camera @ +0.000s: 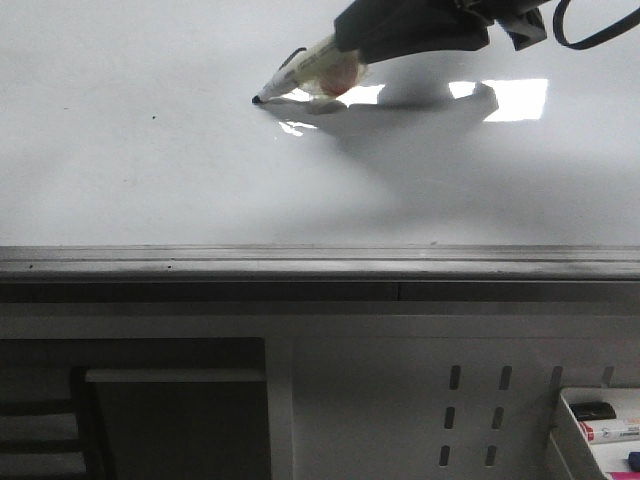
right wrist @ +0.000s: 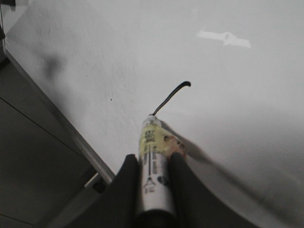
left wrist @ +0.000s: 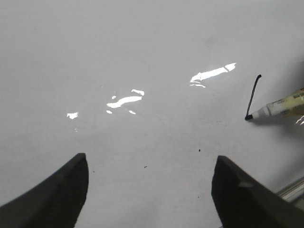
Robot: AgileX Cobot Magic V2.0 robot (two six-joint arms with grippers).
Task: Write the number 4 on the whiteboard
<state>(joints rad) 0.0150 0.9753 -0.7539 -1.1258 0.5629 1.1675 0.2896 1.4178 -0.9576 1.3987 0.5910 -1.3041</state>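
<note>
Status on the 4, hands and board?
Right hand shut on marker. Left hand open, idle. One black stroke on whiteboard; 4 unfinished. Nothing obstructing.

Marker tray cut off, lower right

Readable text: basically none; whiteboard carries only one curved black stroke, same stroke visible in left wrist view, not a legible digit yet; marker barrel has black print along a yellowish label, too blurred to read, just a line and a round symbol; markers in the tray at lower right of front view show label patches, illegible.
</note>
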